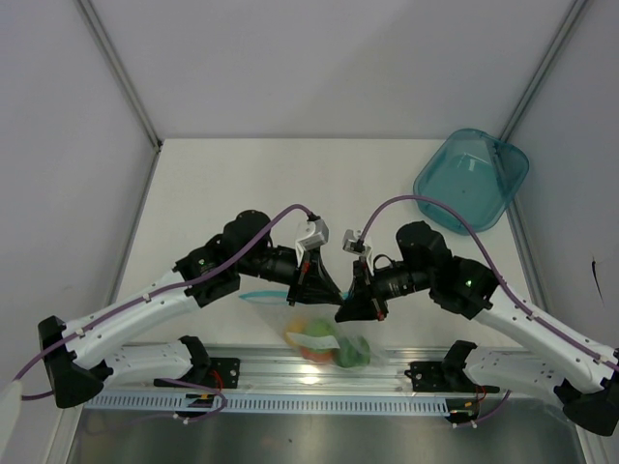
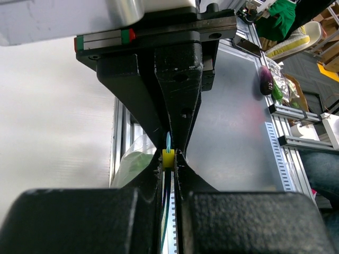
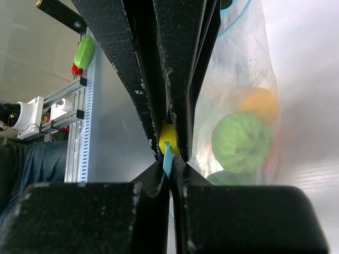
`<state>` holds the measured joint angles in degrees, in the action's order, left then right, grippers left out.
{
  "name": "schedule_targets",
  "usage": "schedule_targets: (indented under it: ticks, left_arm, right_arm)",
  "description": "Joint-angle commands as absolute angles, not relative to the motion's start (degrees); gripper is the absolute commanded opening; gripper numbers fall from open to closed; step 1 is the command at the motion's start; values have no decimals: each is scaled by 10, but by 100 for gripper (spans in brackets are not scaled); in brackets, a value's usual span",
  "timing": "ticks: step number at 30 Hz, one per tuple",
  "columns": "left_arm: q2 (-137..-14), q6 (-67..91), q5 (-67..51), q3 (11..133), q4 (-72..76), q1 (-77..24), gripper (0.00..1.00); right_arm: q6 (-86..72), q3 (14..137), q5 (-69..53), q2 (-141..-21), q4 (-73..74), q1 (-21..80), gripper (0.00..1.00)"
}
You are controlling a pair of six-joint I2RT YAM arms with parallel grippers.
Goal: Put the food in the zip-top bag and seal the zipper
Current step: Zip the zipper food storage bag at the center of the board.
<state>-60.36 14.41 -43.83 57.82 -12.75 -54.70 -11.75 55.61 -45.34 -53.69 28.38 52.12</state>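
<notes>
The clear zip-top bag [image 1: 324,333] hangs between both grippers over the table's near edge. The food is inside it: light green [image 3: 241,142], yellow-orange [image 3: 258,103], dark green [image 3: 228,179] and an orange-red piece [image 1: 313,351]. My left gripper [image 1: 324,288] is shut on the zipper at its yellow slider [image 2: 168,157]. My right gripper [image 1: 353,307] is shut on the blue-teal zipper strip [image 3: 167,161] right beside the slider, tip to tip with the left one. The strip [image 1: 259,296] runs left from the grippers. The bag also shows in the left wrist view [image 2: 132,159].
A translucent teal bowl [image 1: 471,179] sits at the table's back right corner. An aluminium rail [image 1: 290,372] with both arm bases runs along the near edge, under the bag. Grey walls close in the table on three sides.
</notes>
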Motion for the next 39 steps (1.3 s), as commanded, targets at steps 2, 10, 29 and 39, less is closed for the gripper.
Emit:
schedule_targets:
  ticks: [2, 10, 29, 39]
  left_arm:
    - [-604, 134, -447, 575, -111, -546, 2]
    - [-597, 114, -396, 563, -154, -546, 19]
    - [-580, 114, -395, 550, -147, -535, 1]
    - [-584, 120, -411, 546, -138, -535, 1]
  right_arm:
    - [-122, 567, -442, -537, 249, 519, 0]
    - [-191, 515, -323, -473, 175, 507, 0]
    - [-201, 486, -382, -442, 165, 502, 0]
    - [-204, 507, -403, -453, 163, 454, 14]
